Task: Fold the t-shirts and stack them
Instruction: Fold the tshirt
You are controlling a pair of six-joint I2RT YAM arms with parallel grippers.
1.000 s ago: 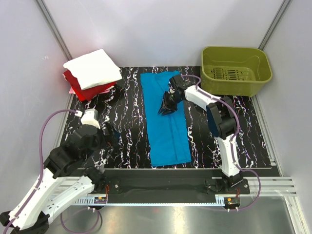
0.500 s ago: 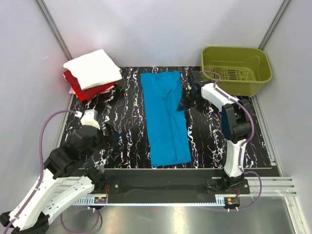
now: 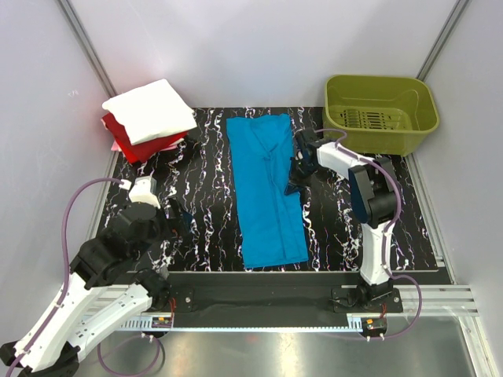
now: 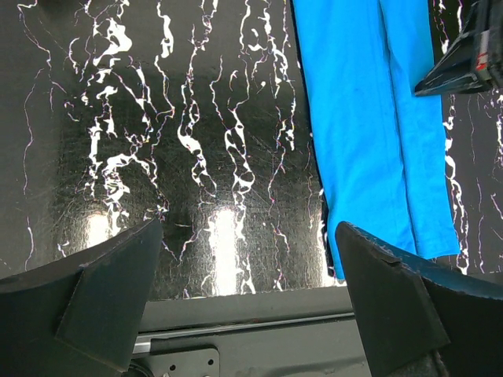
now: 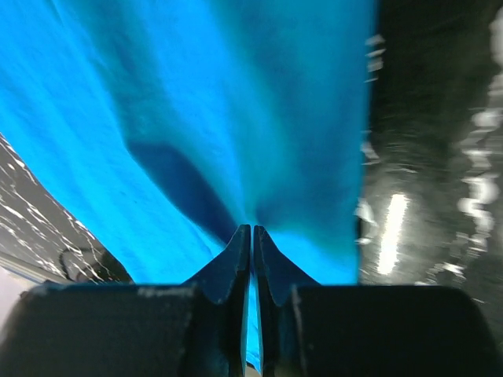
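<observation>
- Turquoise t-shirt [image 3: 267, 188] [image 4: 369, 133] [image 5: 220, 102] lay flat near the middle of the black, white-veined bench [image 3: 196, 157], folded into a long narrow strip.
- Its long axis ran from the near edge of the bench to the far edge. The near end leaned slightly toward my right side.
- I could not tell which end of the strip was the collar.
- My right hand [image 3: 295, 182] [image 5: 251, 236] sat low at the strip's right edge, a little beyond its middle toward the far end.
- That hand's fingers were pressed together on a pinch of the turquoise cloth. My right wrist camera showed the fabric drawn into a crease that ran to the tips.
- My left hand [image 3: 179, 218] [image 4: 251, 267] hung over bare bench to the left of the strip, toward the near edge. Its fingers were spread wide with nothing between them, and it was apart from the cloth.
- A folded white t-shirt [image 3: 149, 110] rested on top of a red t-shirt [image 3: 126, 140] at the far left corner, well apart from the strip. The red showed beneath it on the near and left sides.
- An olive-green basket [image 3: 381, 118] stood at the far right corner, beyond my right hand.
</observation>
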